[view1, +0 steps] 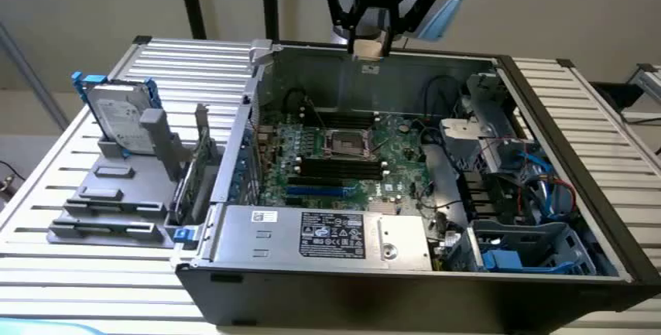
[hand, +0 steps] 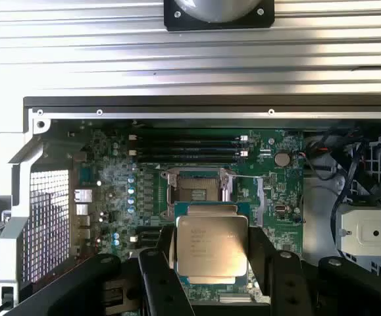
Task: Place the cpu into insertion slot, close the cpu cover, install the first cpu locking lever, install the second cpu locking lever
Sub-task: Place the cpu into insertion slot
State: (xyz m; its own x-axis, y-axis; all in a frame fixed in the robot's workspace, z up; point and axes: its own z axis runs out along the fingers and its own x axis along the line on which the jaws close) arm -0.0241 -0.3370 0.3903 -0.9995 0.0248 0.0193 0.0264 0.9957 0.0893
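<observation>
Gripper [view1: 369, 39] hangs high over the far wall of the open computer case [view1: 434, 285]. Jaws are clamped on two opposite edges of the cpu [hand: 211, 245], chip flat, metal top toward the wrist camera. Insertion slot [hand: 197, 185] lies uncovered mid-motherboard [view1: 398, 169], beside the memory slots [hand: 187, 146], well below the chip and inward from that wall. Chip edges look roughly square to the slot's.

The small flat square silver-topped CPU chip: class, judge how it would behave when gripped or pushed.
This small flat square silver-topped CPU chip is probably rigid: its metal lid looks flat between the black fingers. Likely light, being thin and far smaller than the green motherboard. Smooth lid, so possibly slippery; it should slide, not roll.
</observation>
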